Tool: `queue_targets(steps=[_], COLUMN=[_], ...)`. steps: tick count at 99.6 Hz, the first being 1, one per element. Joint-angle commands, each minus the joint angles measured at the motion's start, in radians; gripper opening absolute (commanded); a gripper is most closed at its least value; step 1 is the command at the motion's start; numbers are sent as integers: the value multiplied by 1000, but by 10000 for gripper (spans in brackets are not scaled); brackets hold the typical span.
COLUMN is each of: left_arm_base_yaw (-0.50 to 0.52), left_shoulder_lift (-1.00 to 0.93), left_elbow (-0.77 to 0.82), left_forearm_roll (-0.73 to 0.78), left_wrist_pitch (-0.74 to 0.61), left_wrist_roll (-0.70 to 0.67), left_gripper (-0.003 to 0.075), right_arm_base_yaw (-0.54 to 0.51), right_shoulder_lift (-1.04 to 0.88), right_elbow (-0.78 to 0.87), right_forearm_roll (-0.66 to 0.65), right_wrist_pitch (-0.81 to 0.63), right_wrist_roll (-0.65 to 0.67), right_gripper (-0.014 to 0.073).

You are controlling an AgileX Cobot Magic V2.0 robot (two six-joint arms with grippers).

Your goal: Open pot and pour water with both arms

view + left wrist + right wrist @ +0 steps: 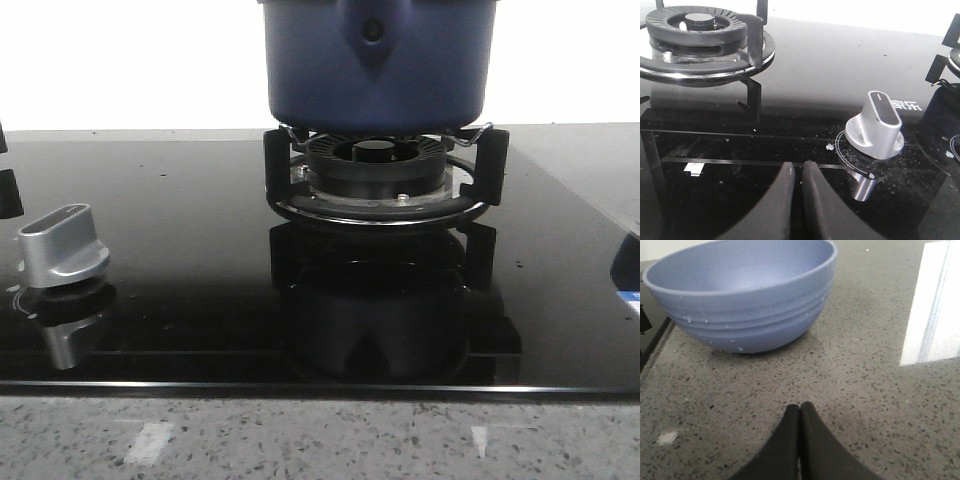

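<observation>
The dark navy-blue pot (pixel 380 62) stands on the gas burner (pixel 378 170) at the back middle of the black glass hob; its top and lid are cut off by the frame. Neither gripper shows in the front view. My left gripper (pixel 797 167) is shut and empty, low over the black glass, next to a silver knob (pixel 876 126). My right gripper (pixel 800 407) is shut and empty over the speckled grey counter, a short way from a light-blue bowl (pixel 747 295).
A silver stove knob (pixel 62 245) sits at the hob's left. A second, bare burner (pixel 702 37) shows in the left wrist view. The grey stone counter (pixel 320 440) runs along the front edge. The bowl looks empty, with drops on its outside.
</observation>
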Motion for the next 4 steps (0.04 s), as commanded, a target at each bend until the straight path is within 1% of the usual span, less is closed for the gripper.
queue_targets(steps=[1,4], left_arm_base_yaw=[1,1], left_shoulder_lift=[-24,-24], left_elbow=[31,31], left_forearm_roll=[-9,-9], left_wrist_pitch=[-35,-35], left_wrist_roll=[-10,-10], left_gripper=[-20,-20], right_arm_base_yaw=[16,20], right_shoulder_lift=[-24,-24], right_elbow=[25,25], right_forearm_roll=[0,0], right_wrist_pitch=[-14,-14], right_wrist_roll=[-2,-2], right_gripper=[-70,-69])
